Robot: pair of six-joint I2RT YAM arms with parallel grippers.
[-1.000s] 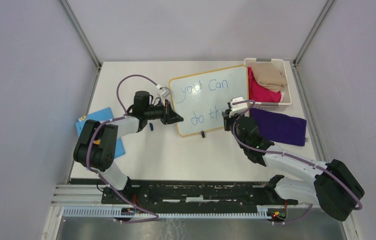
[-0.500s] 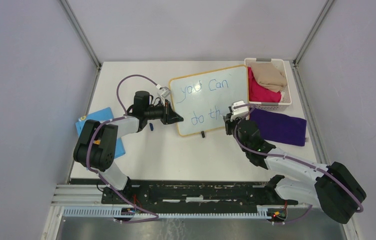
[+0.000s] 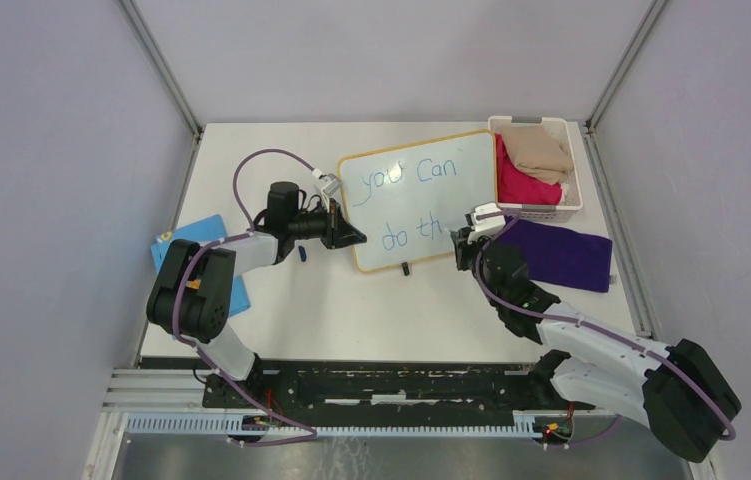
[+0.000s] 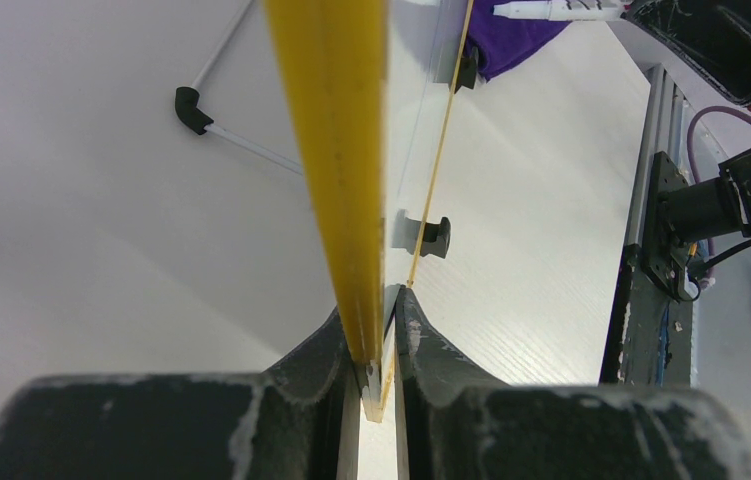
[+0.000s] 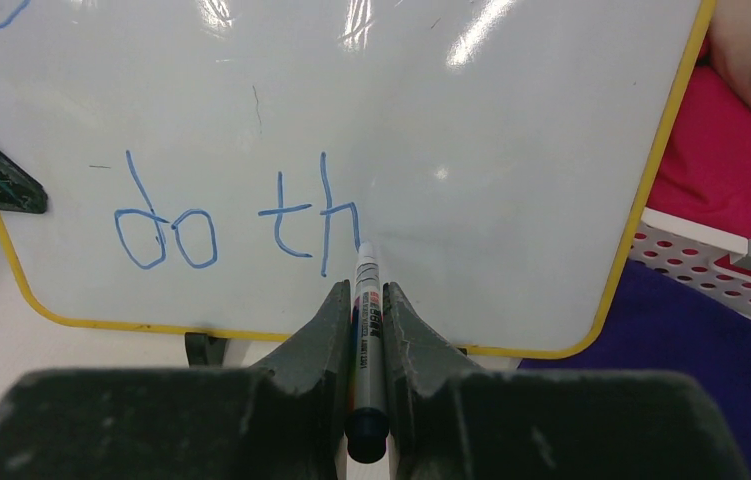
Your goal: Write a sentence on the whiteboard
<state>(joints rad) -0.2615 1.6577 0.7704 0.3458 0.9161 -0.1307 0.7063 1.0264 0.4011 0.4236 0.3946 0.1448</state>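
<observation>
The board reads "you Can do th", "is" apparently left; right gripper clamps the marker, left gripper pinches its edge.

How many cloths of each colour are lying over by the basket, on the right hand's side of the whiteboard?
beige cloth, in the basket: 1
pink cloth, in the basket: 1
purple cloth, flat beside the basket: 1
Total: 3

Bright, even light; glare streaks the whiteboard; near fingers blurred.
</observation>
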